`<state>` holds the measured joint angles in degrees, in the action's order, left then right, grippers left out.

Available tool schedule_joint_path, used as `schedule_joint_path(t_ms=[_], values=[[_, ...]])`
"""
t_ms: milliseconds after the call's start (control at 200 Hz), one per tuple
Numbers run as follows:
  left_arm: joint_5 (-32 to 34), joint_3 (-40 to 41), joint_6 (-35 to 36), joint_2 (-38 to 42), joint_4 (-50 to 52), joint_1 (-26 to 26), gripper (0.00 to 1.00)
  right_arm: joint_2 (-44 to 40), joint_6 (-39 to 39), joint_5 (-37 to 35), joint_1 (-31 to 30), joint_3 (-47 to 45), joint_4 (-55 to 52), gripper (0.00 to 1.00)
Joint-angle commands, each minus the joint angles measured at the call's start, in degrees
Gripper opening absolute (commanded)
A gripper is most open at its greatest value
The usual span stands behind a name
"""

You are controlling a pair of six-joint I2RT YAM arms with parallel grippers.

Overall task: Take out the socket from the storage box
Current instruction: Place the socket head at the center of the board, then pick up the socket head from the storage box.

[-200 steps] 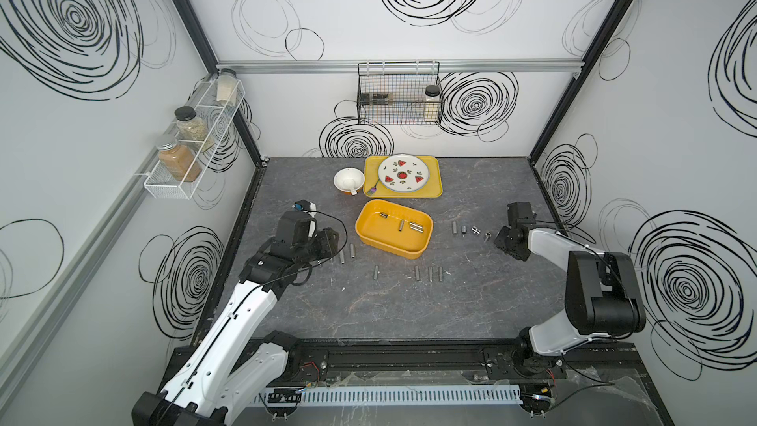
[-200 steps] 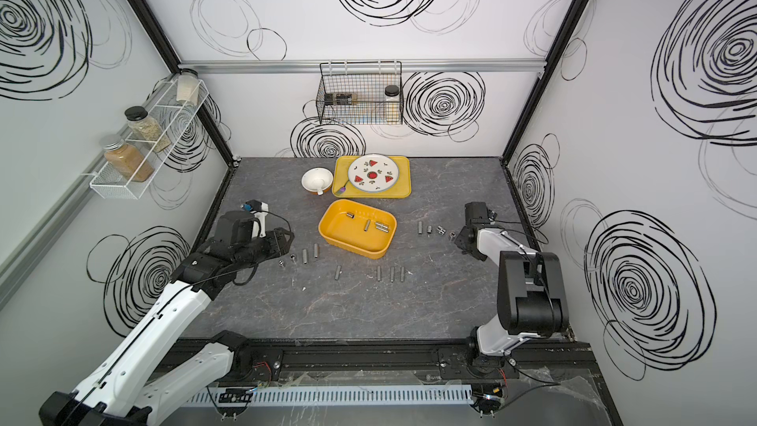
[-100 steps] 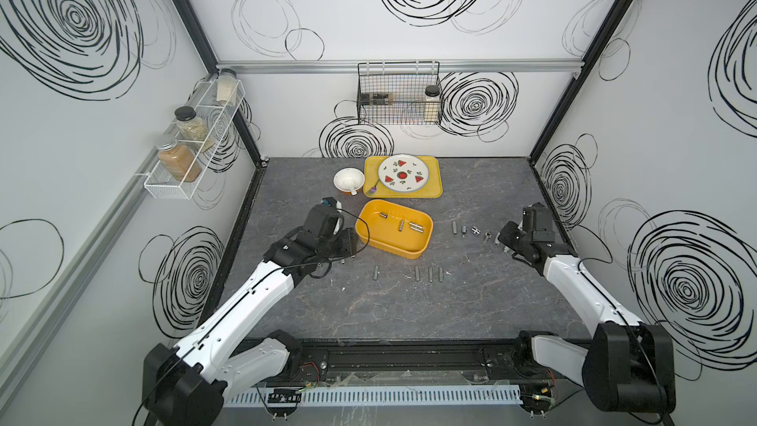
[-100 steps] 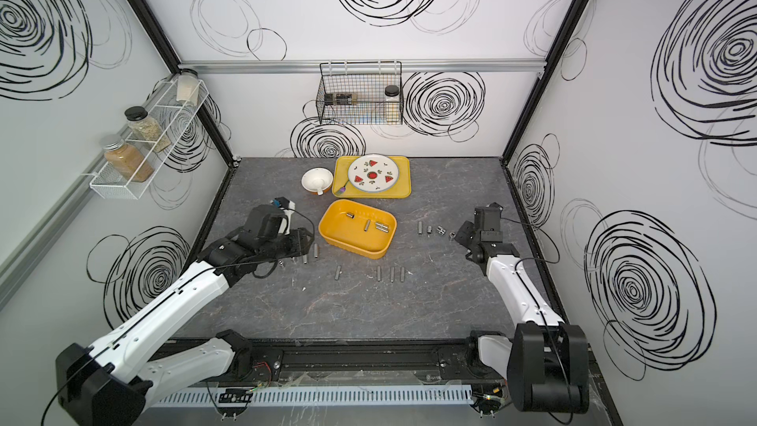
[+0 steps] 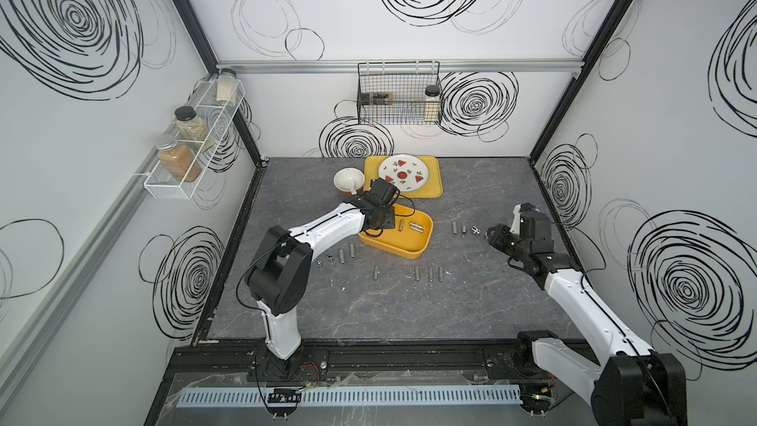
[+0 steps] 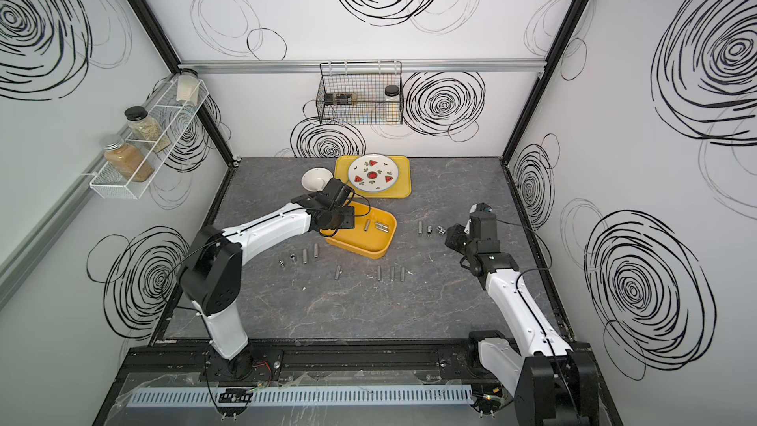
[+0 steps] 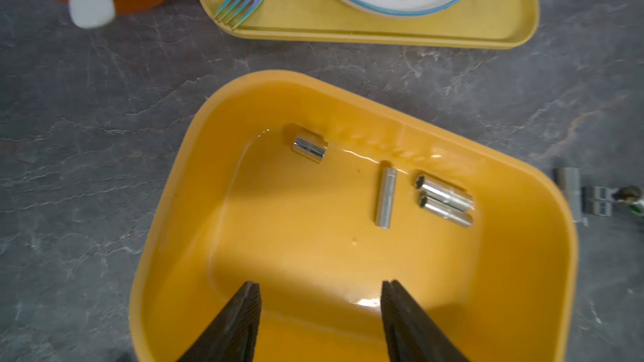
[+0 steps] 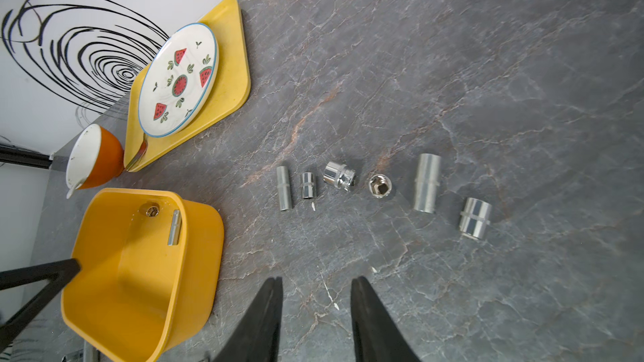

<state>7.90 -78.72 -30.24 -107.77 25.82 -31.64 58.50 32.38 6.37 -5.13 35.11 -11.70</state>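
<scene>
We are looking down on a dark, stone-patterned bench [image 5: 409, 321] walled on three sides. At the far left, a few loose sockets [image 5: 341, 256] are lying on the bench beside our left arm. Our left gripper [image 7: 320, 283] is hanging over the left end of the storage box [image 7: 174, 221], a deep orange tub, with its jaws standing well apart and nothing between them. Four sockets are lying on the box floor. A short socket [image 7: 310, 149] is close to the far wall, a long slim socket [image 7: 386, 197] is near the middle, and a touching pair [image 7: 444, 196] is just to its right. We are judging this to be the approach for another pick. The next move is calling for a descent past the rim, jaws lined across one socket, then a close. The short socket is leaving a finger little room at the wall, while the slim one is lying freer. A flat yellow tray [image 7: 348, 26] is sitting just behind the box. To the right, a row of sockets [image 8: 339, 175] is lying on the bench. Our right gripper [image 8: 317, 279] is hovering over bare bench near them, jaws parted and empty, well apart from the box.
</scene>
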Motion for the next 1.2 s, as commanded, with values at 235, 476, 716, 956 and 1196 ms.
schedule_joint_path(t_ms=[235, 476, 716, 956, 1196], values=[[-0.7, -8.4, 11.8, -11.1, -3.6, 2.8, 0.63, 2.1, 0.1, 6.0, -0.5, -1.0, 2.4, 0.38], [-2.8, -10.9, 15.7, -15.7, -4.3, 3.7, 0.62, 4.3, 0.1, 8.3, -0.6, -1.0, 3.0, 0.38], [-3.6, -13.4, 15.3, -18.9, -4.5, 4.7, 0.59, 4.3, 0.0, 8.0, -0.6, -0.8, 2.7, 0.38], [-3.4, -13.9, 15.1, -20.2, -4.9, 4.1, 0.52, 5.1, -0.1, 7.2, -0.7, -0.2, 2.0, 0.37], [-3.2, -15.0, 15.1, -21.7, -5.2, 3.1, 0.44, 5.4, -0.2, 7.1, -0.7, -0.1, 2.0, 0.37]])
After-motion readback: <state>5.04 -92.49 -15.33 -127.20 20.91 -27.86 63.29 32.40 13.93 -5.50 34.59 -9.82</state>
